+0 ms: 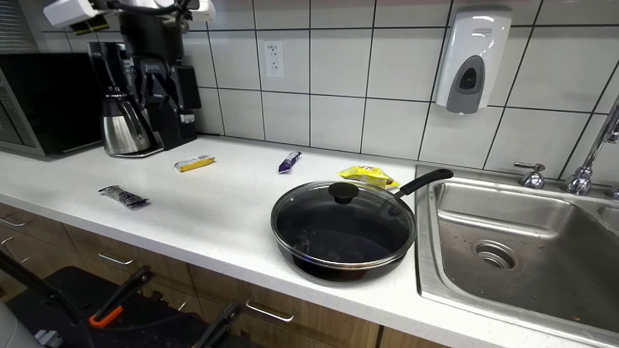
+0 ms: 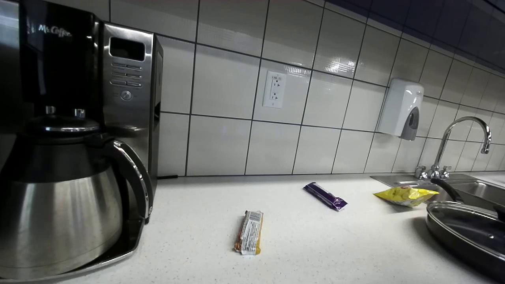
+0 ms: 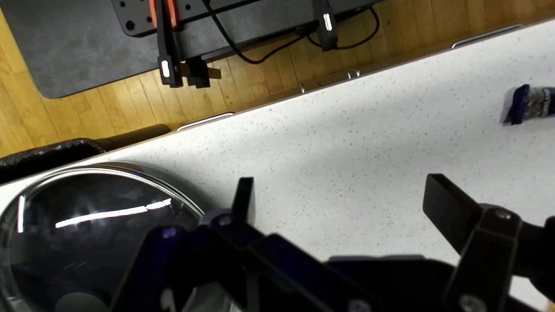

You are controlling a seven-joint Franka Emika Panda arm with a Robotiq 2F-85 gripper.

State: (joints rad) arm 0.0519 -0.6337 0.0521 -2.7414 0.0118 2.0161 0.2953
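The lidded pan [image 1: 344,227] stands on the counter [image 1: 217,203] beside the sink [image 1: 427,241].

coffee maker [image 2: 128,98], black and steel, at left; steel carafe [image 2: 65,225] seated in it. on the white speckled counter [image 2: 189,248]: one gold-and-white wrapped bar [image 2: 249,233], nearest the carafe; one purple wrapped bar [image 2: 324,196], farther back; one yellow packet [image 2: 406,195], near the lidded black pan [image 2: 469,227]. beyond the pan: sink [image 2: 483,190] with arched faucet [image 2: 441,148]. on the tiled wall [image 2: 225,79]: outlet [image 2: 274,90], white soap dispenser [image 2: 398,106].
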